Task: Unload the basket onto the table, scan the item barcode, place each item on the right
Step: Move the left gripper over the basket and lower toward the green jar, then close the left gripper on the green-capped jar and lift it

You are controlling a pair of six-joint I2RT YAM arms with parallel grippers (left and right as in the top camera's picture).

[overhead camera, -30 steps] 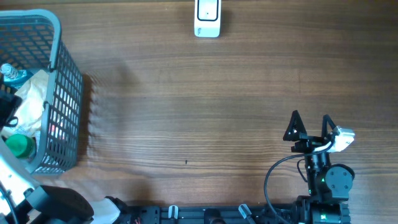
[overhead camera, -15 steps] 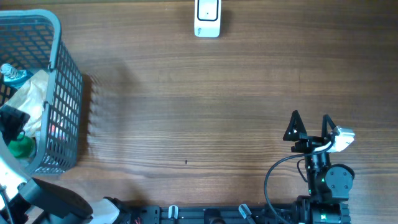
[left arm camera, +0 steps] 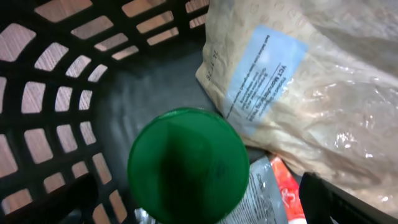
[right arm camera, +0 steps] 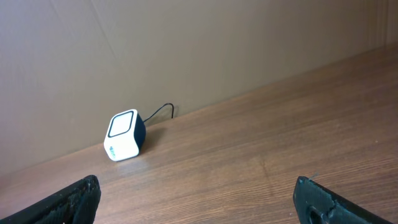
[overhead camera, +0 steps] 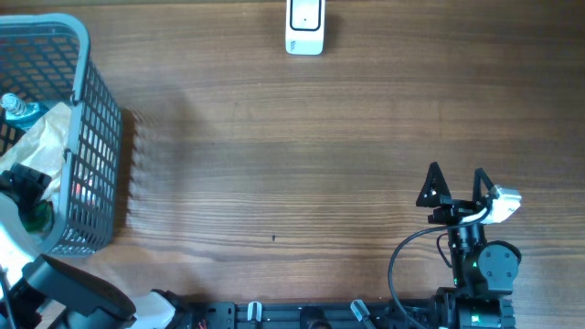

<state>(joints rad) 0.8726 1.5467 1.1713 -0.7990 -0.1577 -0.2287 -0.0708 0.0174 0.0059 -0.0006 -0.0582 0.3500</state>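
A white barcode scanner (overhead camera: 304, 27) stands at the far edge of the table; the right wrist view shows the scanner (right arm camera: 124, 135) with its cable. The grey mesh basket (overhead camera: 96, 155) at the left holds the items. My left gripper (overhead camera: 26, 187) is down inside it, open. In the left wrist view its dark fingers (left arm camera: 62, 202) straddle a green bottle cap (left arm camera: 188, 165) without touching it. A beige bag with a blue label (left arm camera: 261, 68) lies beside the cap. My right gripper (overhead camera: 454, 185) rests open at the front right with nothing between its fingertips (right arm camera: 74, 200).
A blue-capped bottle (overhead camera: 16, 108) lies at the basket's far side. A red and white wrapper (left arm camera: 277, 190) sits under the green cap. The basket's mesh wall (left arm camera: 56, 106) is close on the left of my left gripper.
My left gripper has moved toward the front of the basket and now covers most of the green cap in the overhead view. The right arm has not moved.
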